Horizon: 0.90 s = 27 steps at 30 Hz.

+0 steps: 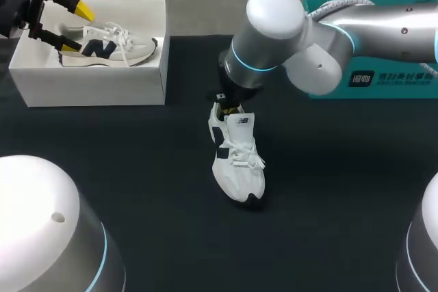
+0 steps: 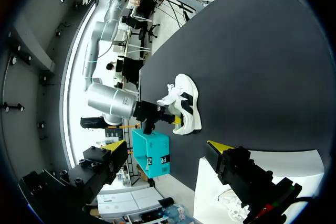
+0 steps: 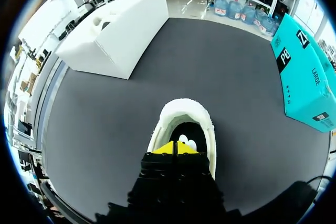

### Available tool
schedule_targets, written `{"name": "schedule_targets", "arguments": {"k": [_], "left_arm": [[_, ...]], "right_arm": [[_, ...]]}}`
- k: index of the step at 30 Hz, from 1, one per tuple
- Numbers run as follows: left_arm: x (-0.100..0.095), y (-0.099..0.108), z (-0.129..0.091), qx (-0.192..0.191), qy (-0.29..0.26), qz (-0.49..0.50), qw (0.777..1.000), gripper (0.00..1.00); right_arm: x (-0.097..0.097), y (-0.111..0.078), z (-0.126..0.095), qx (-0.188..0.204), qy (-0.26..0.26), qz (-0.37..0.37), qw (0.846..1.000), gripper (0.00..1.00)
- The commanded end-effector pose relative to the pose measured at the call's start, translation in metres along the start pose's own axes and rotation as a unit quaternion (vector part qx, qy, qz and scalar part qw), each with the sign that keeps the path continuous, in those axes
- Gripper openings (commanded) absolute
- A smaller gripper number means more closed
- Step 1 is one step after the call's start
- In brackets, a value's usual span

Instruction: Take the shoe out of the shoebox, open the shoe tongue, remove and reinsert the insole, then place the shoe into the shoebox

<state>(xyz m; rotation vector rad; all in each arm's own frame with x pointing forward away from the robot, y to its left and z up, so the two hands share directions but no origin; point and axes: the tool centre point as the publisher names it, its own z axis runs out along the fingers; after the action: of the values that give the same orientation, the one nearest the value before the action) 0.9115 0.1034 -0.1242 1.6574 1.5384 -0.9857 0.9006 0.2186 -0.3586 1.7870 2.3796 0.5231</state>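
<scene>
One white sneaker with dark trim (image 1: 238,158) lies on the black table, toe towards me. My right gripper (image 1: 230,106) is shut, its yellow tips together inside the heel opening of that sneaker (image 3: 181,108); in the right wrist view the right gripper (image 3: 177,148) shows nothing visible between its tips. A second sneaker (image 1: 106,46) lies inside the white shoebox (image 1: 89,87) at the back left. My left gripper (image 1: 75,29) hangs open above the box's left end, touching nothing. From the left wrist, the left gripper (image 2: 167,146) stands wide open, with the table sneaker (image 2: 186,106) far ahead.
A teal carton (image 1: 383,94) stands at the back right, behind my right arm, and shows as the teal carton (image 3: 307,77) beside the sneaker. The white shoebox (image 3: 115,30) sits well ahead of the right gripper. Black mat covers the table around the sneaker.
</scene>
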Motion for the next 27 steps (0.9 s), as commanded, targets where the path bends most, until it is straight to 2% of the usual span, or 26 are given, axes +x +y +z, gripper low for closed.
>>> {"name": "schedule_targets", "arguments": {"k": [1,7,19,22,27], "left_arm": [[0.0,-0.001,0.0,0.0,0.002,0.0,1.0,1.0],[0.0,-0.001,0.0,0.0,0.002,0.0,1.0,1.0],[0.0,-0.001,0.0,0.0,0.002,0.0,1.0,1.0],[0.0,-0.001,0.0,0.0,0.002,0.0,1.0,1.0],[0.0,-0.001,0.0,0.0,0.002,0.0,1.0,1.0]], "right_arm": [[-0.001,0.003,0.019,0.009,-0.003,0.001,1.0,0.0],[-0.009,0.001,0.034,0.025,-0.014,0.004,1.0,0.0],[-0.004,-0.013,0.06,0.05,-0.022,0.002,0.999,0.0],[-0.004,-0.016,0.057,0.054,-0.025,0.005,0.998,0.0],[-0.007,-0.009,0.027,0.047,-0.045,0.007,0.998,0.0]]}}
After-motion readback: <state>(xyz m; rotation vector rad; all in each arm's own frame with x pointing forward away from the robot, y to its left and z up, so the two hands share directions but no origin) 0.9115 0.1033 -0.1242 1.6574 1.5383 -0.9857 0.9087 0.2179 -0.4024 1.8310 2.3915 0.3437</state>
